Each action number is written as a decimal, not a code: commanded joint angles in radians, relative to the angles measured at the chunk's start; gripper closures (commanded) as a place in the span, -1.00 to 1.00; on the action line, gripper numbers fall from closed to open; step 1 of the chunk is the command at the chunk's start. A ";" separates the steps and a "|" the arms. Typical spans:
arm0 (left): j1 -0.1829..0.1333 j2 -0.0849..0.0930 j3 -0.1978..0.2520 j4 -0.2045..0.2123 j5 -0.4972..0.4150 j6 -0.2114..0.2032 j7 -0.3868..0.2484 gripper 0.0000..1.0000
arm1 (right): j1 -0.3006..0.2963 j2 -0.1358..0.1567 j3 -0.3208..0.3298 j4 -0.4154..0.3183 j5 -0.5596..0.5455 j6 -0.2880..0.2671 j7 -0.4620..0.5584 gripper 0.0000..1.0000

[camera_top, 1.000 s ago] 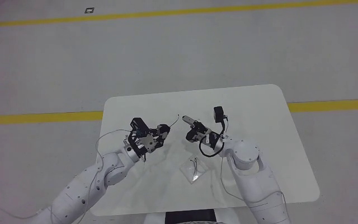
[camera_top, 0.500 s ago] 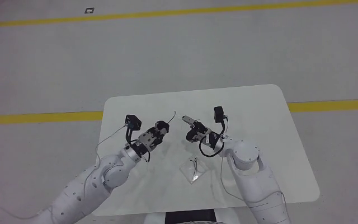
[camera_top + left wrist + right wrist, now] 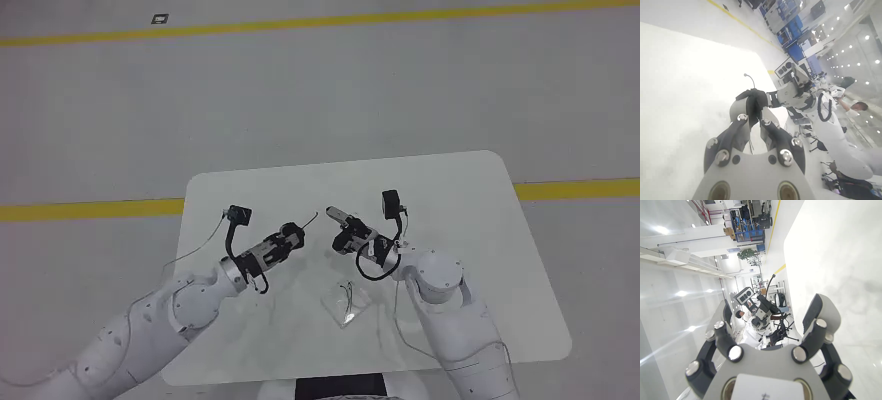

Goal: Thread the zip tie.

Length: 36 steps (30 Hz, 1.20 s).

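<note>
Nearest the body, flat on the surface (image 3: 470,200), behind the right hand and slightly toward the left one: a clear pouch (image 3: 347,302) with a few thin dark strands inside, touching neither hand.

Ahead of the pouch, holds both hands up off the surface, tips turned toward each other, near but apart.

Pinches the tie (image 3: 753,83) in the left hand (image 3: 753,98), dark fingers pressed together on the strip. Lets the free length stand out past those fingers in a gentle curve, ending in a small knob, aimed toward the right hand and stopping short of it. Under the left hand's palm, thin dark lines (image 3: 750,146) hanging down; cannot tell whether part of the same tie.

Carries the right hand (image 3: 771,300) with fingers spread wide and nothing gripped. Looks straight through that gap at the left hand farther off, with the tie curving up out of it.

Beyond both hands, more white surface out to a rounded far edge. Off either side of the surface, outward from each hand, a yellow near line (image 3: 90,209) on the grey floor (image 3: 400,90). Well past the hands, a yellow far line (image 3: 300,22), and just beside it a small dark square (image 3: 160,18).
</note>
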 commanded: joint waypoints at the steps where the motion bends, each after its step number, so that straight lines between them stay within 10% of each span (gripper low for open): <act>1: 0.001 0.000 -0.014 0.009 -0.031 0.000 -0.018 1.00 | 0.000 0.000 0.000 0.000 0.000 0.000 0.000 -1.00; 18: 0.019 -0.015 -0.071 -0.004 -0.141 0.003 -0.113 1.00 | 0.000 0.000 0.000 0.000 0.000 0.000 0.000 -1.00; 25: 0.005 -0.013 -0.122 0.062 -0.300 0.000 -0.401 1.00 | 0.000 0.000 0.000 0.000 0.000 0.000 0.000 -1.00; 36: 0.090 -0.039 -0.318 0.084 -0.538 0.000 -0.760 1.00 | 0.000 0.000 0.000 0.000 0.000 0.000 0.000 -1.00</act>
